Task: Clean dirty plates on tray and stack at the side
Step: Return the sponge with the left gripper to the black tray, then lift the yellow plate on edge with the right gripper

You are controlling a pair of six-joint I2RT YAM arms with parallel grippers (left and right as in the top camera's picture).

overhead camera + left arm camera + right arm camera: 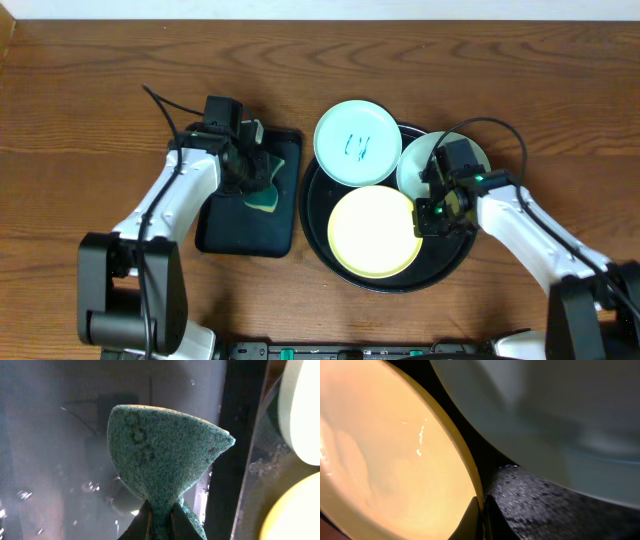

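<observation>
Overhead view showed the large round black tray with a raised rim [316, 215] at centre-right of the dark brown wood-grain desk [90, 120], carrying all three plates. The pale yellow round shallow plate [375, 232] lay flat in the front half. The pale mint-blue round plate with blue-green marker scribbles [357, 143] sat at the rear, overhanging the rim. The second pale mint-blue plate [415, 165] lay beside it, partly hidden under the right arm [520, 225]; we could not tell whether it was marked.

We found the right jaws clamped on the right-hand edge of the yellow plate. The right wrist view showed both tips closed with the rim between them. We judged that this grip served to steady or lift the plate, since the edge is the only part of a shallow plate that two fingers can take.

The left jaws were clamped on the green scouring sponge [160, 455], pinched across its middle so that the abrasive face fanned out free for wiping. The sponge sat over the small rectangular black tray [245, 232], just beside the round tray, touching no plate.

No plate lay on the bare desk; we judged stacking not yet begun.
</observation>
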